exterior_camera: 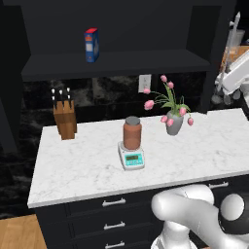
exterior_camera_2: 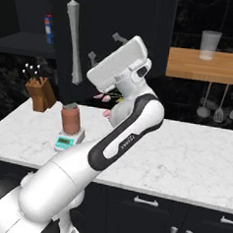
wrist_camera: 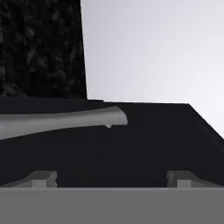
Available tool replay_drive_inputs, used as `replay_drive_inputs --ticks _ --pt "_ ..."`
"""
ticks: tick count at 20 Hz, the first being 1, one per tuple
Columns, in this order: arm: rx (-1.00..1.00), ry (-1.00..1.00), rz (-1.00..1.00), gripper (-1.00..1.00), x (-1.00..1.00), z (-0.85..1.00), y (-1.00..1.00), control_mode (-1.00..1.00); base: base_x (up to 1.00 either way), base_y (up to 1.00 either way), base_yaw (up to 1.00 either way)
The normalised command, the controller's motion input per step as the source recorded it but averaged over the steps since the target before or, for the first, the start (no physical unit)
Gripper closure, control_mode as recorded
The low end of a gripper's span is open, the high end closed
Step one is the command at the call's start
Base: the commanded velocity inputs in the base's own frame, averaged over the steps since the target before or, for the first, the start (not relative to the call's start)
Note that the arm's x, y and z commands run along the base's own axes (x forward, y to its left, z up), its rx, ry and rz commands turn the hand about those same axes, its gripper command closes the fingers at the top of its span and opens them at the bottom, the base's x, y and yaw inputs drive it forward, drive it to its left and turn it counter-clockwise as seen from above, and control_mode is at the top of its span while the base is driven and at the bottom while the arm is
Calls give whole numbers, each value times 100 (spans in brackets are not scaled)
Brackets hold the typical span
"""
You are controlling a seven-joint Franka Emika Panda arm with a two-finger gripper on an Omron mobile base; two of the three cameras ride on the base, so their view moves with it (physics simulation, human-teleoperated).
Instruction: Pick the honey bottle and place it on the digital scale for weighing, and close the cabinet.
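Note:
The honey bottle (exterior_camera: pixel 132 133), a reddish-brown jar with a grey lid, stands upright on the digital scale (exterior_camera: pixel 132 159) in the middle of the white marble counter; the bottle (exterior_camera_2: pixel 71 119) and the scale (exterior_camera_2: pixel 65 142) also show in the right base view. The cabinet (exterior_camera: pixel 146 29) above stands open. Its dark door (exterior_camera_2: pixel 108 14) swings out, with the long silver bar handle (exterior_camera_2: pixel 74 41) on it. My gripper (exterior_camera_2: pixel 106 48) is open and empty, raised against the door face just right of the handle. In the hand view the handle (wrist_camera: pixel 65 120) lies across the dark panel above my gripper (wrist_camera: pixel 111 178).
A blue-and-red box (exterior_camera: pixel 92 44) sits on the cabinet shelf. A knife block (exterior_camera: pixel 64 119) stands at the counter's back left and a vase of pink tulips (exterior_camera: pixel 174 121) right of the scale. Drawers (exterior_camera: pixel 114 202) run below. A wooden shelf (exterior_camera_2: pixel 206 65) with hanging utensils is at the right.

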Motion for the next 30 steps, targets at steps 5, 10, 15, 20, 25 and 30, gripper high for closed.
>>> replay_drive_inputs --ticks 5,10,15,20,25,30 --pt "-40 48 -47 -100 64 0 74 -100 0 0 0" --pt "-39 29 -49 -100 93 -3 79 -100 0 0 0" --pt "-31 5 -39 -100 100 -32 99 -100 0 0 0" --pt "-23 6 -19 -100 100 -47 79 -100 0 0 0" --pt "-9 4 -9 -100 90 -38 13 -100 0 0 0" --pt "-3 4 -5 -100 77 -30 0 -100 0 0 0"
